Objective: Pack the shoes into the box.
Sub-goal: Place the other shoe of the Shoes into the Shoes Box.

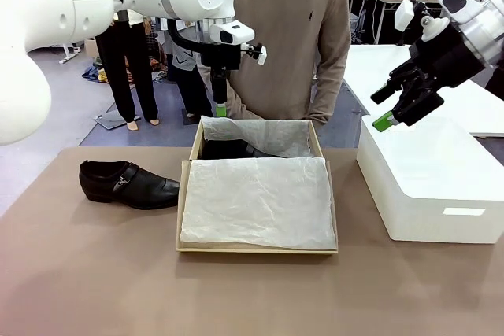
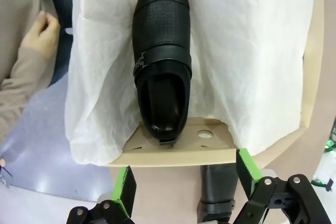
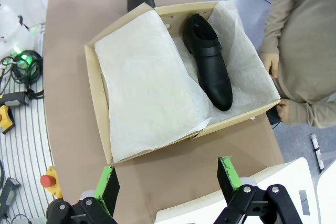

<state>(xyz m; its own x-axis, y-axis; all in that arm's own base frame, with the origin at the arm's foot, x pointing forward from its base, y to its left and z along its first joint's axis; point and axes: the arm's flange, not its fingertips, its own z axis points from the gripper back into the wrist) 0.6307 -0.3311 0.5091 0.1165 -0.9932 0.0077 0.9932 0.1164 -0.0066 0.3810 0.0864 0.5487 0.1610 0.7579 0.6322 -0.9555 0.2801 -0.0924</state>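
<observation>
One glossy black shoe (image 1: 130, 183) lies on its sole on the brown table, left of the box (image 1: 183, 204), toe pointing right. The other shoe (image 3: 210, 62) lies inside the box (image 3: 94, 77) on white tissue, along the far wall. From the left wrist I look down on this shoe (image 2: 161, 61) and the box's end wall (image 2: 178, 153); the table shoe's toe (image 2: 218, 195) shows below. My left gripper (image 1: 221, 112) (image 2: 186, 179) hangs open above the box's far left corner. My right gripper (image 1: 384, 108) (image 3: 168, 179) is open and empty, high at the right.
A large white box (image 1: 429, 182) stands to the right of the cardboard one, under my right gripper. White tissue paper (image 1: 256, 202) covers the box's near half. A person stands at the far edge with hands (image 2: 39, 30) near the box's far wall.
</observation>
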